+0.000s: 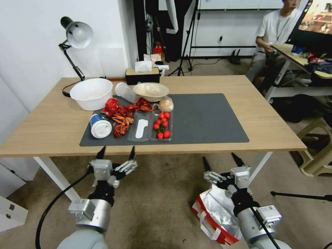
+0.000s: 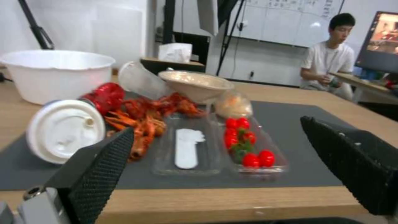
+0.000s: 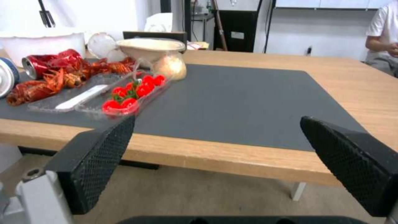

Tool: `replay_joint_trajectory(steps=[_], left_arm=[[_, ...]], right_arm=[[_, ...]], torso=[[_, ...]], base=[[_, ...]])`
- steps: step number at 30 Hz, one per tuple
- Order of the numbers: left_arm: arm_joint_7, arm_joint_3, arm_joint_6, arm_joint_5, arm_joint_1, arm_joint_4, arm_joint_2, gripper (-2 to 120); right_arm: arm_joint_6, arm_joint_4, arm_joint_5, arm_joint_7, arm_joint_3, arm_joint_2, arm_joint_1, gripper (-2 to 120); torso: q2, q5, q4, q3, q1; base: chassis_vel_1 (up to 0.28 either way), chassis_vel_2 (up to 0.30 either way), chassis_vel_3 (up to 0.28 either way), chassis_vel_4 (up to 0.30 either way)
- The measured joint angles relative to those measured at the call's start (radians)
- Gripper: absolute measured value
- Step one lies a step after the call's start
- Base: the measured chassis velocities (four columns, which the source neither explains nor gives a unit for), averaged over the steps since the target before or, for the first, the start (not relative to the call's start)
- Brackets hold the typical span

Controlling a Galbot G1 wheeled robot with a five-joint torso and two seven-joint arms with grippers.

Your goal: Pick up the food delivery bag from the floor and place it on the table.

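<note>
the food delivery bag (image 1: 216, 218) lies on the floor (image 1: 159, 207) below the table's near edge, partly hidden behind the right arm, its foil lining showing and its lower part just above the picture's bottom edge. the left gripper (image 1: 117, 152) hangs just before the table (image 1: 52, 124), fingers spread wide, holding nothing. on the dark mat (image 1: 204, 119) lie a white bowl (image 1: 91, 93), a lidded cup (image 1: 100, 126), crayfish (image 1: 126, 116) and a clear tray of tomatoes (image 1: 162, 125). the right gripper (image 1: 221, 160) hovers above the bag, wide apart, empty.
</note>
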Motion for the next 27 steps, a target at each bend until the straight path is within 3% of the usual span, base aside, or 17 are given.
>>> replay_joint_trajectory(steps=[4, 16, 27], left_arm=[[-0.015, 0.013, -0.020, -0.071, 0.009, -0.008, 0.002, 100], [-0.014, 0.013, -0.099, -0.136, 0.028, 0.007, 0.006, 100], [-0.047, 0.012, -0.090, -0.155, 0.033, -0.004, 0.005, 100]], right_arm=[[0.000, 0.009, 0.003, 0.000, 0.007, 0.000, 0.002, 100], [0.016, 0.010, -0.006, 0.005, 0.015, 0.003, 0.000, 100], [0.024, 0.013, -0.014, 0.006, 0.017, 0.003, -0.006, 100]], torso=[[0.000, -0.0002, 0.0004, 0.000, 0.000], [0.000, -0.0001, 0.0003, 0.000, 0.000], [-0.017, -0.0001, 0.0003, -0.009, -0.007]], base=[[0.000, 0.000, 0.000, 0.000], [0.000, 0.000, 0.000, 0.000], [0.000, 0.000, 0.000, 0.000]])
